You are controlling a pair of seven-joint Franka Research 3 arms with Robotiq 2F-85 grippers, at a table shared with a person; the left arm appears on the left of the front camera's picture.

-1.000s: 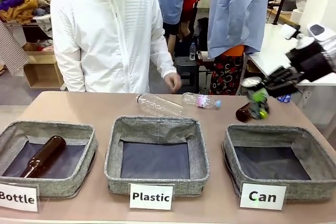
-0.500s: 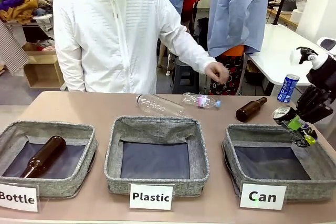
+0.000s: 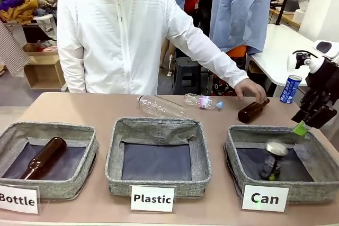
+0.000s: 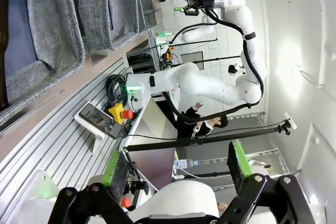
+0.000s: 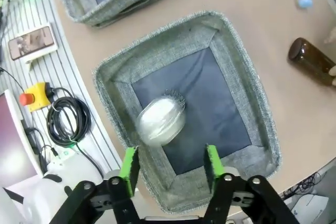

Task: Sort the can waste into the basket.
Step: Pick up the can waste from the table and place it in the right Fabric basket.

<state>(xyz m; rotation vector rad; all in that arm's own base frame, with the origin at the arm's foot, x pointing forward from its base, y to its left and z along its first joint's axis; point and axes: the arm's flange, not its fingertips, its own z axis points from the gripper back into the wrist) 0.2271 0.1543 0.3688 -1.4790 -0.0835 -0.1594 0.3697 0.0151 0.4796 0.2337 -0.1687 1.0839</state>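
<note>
The black can [image 3: 271,161] stands tilted inside the grey basket marked "Can" [image 3: 263,132]. From above it shows as a silver end [image 5: 161,121] over the basket's dark lining. My right gripper [image 3: 304,124] hangs open over the basket's far right corner, apart from the can. In the right wrist view the right gripper [image 5: 170,163] has nothing between its green pads, above the basket's rim [image 5: 210,20]. The blue can [image 3: 290,89] stands upright at the table's far right. My left gripper [image 4: 178,166] is open and empty, pointing away from the table.
A person's hand [image 3: 253,89] reaches to a brown glass bottle [image 3: 252,110] lying behind the Can basket. Two clear plastic bottles [image 3: 161,106] [image 3: 203,101] lie behind the "Plastic" basket [image 3: 159,125]. The "Bottle" basket [image 3: 50,128] holds a brown bottle [image 3: 45,157].
My right gripper carried the black can from behind the basket to over it, then opened; the can is now inside. The person's hand moved right to the brown bottle.
</note>
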